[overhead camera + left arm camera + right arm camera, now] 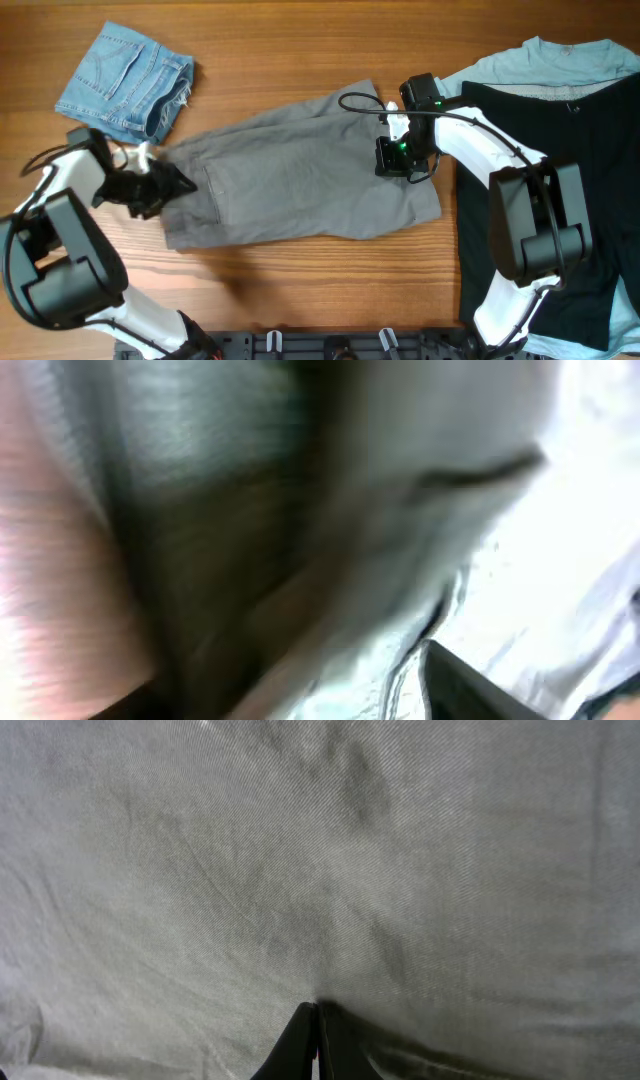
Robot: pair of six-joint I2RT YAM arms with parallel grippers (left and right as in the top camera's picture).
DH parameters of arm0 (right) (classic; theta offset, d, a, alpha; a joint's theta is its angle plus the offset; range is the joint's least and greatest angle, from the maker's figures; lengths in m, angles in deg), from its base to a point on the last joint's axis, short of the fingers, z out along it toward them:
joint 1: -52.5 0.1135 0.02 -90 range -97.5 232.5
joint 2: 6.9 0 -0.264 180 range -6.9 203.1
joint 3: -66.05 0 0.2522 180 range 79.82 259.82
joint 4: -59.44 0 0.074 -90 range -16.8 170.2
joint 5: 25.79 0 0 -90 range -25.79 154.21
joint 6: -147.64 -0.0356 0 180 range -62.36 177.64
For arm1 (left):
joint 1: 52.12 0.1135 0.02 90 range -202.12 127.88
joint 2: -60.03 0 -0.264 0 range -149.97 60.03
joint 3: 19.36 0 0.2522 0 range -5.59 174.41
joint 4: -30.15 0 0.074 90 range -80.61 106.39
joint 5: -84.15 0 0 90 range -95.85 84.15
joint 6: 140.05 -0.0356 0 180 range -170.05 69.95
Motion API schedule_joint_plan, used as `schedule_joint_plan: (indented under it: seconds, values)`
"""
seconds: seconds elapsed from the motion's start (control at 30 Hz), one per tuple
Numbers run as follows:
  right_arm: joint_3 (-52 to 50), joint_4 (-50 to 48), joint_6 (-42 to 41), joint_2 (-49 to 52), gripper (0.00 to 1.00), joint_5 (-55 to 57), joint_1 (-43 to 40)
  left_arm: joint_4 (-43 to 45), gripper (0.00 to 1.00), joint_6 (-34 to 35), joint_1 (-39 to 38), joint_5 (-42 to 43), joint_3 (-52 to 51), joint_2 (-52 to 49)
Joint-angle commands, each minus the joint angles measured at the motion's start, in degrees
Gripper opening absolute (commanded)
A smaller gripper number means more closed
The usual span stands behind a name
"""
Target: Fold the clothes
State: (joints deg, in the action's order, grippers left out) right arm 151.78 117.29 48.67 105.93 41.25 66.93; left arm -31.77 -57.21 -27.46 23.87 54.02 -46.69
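The large grey shorts (pixel 300 175) lie spread across the middle of the table. My left gripper (pixel 165 185) is at their left edge. The left wrist view is blurred, with grey cloth (pixel 300 510) close up between two dark fingers set apart, so the left gripper (pixel 290 700) looks open around the cloth. My right gripper (pixel 395 160) is on the shorts' right part, its fingers (pixel 316 1012) shut together and pinching the grey fabric (pixel 300 870), which puckers at the tips.
Small blue denim shorts (pixel 125 80) lie folded at the back left. A black garment (pixel 590 170) lies over a light-blue T-shirt (pixel 540 60) at the right edge. Bare wood shows along the front.
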Motion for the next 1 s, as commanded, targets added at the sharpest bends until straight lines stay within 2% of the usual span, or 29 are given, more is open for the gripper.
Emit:
schedule_joint_plan:
  seconds: [0.0,0.03,0.07,0.13,0.23,0.3,0.4,0.47,0.5,0.67,0.83,0.97]
  values:
    - [-0.31,0.02,-0.44,0.33,0.04,-0.92,0.02,2.95,0.32,-4.50,-4.57,0.46,-3.26,-5.38]
    - [-0.31,0.02,-0.42,0.33,0.04,-0.92,0.02,2.75,0.09,-4.46,-5.07,0.46,-3.26,-5.38]
    - [-0.31,0.04,-0.42,0.33,0.05,-0.92,0.00,2.29,0.04,-4.46,-5.07,0.46,-3.26,-5.38]
    - [-0.31,0.09,-0.31,0.31,0.04,-0.90,0.00,-1.64,0.04,-4.39,-3.91,0.42,-2.19,-5.35]
    - [-0.28,0.74,0.04,-0.79,0.04,-0.85,-0.26,-13.79,0.04,-0.26,-0.37,-1.16,6.47,-4.24]
    - [0.52,1.70,0.11,-2.64,0.04,-0.55,-0.81,-24.06,0.04,0.57,1.29,-1.64,16.41,-2.23]
    - [1.60,3.17,0.48,-6.88,0.04,4.81,-2.32,-38.42,0.04,0.59,0.61,-8.33,36.98,-0.39]
    - [1.60,3.17,1.53,-8.39,0.05,5.62,-3.54,-42.60,0.04,0.61,-1.95,-8.35,46.73,-0.20]
    - [1.60,3.23,1.53,-8.41,0.05,5.64,-4.00,-42.53,0.04,1.14,-3.15,-8.35,47.74,-0.17]
    - [1.60,4.59,1.53,-8.39,0.05,5.62,-7.34,-36.83,0.04,10.49,-19.50,-4.52,47.91,-0.26]
    - [1.60,4.59,1.55,-8.39,0.05,5.62,-7.39,-33.46,0.04,20.35,-33.57,-11.74,47.80,-2.43]
    - [1.60,4.55,1.53,-8.39,0.05,5.62,-7.39,-24.65,0.10,28.37,-42.38,-11.80,42.58,-5.49]
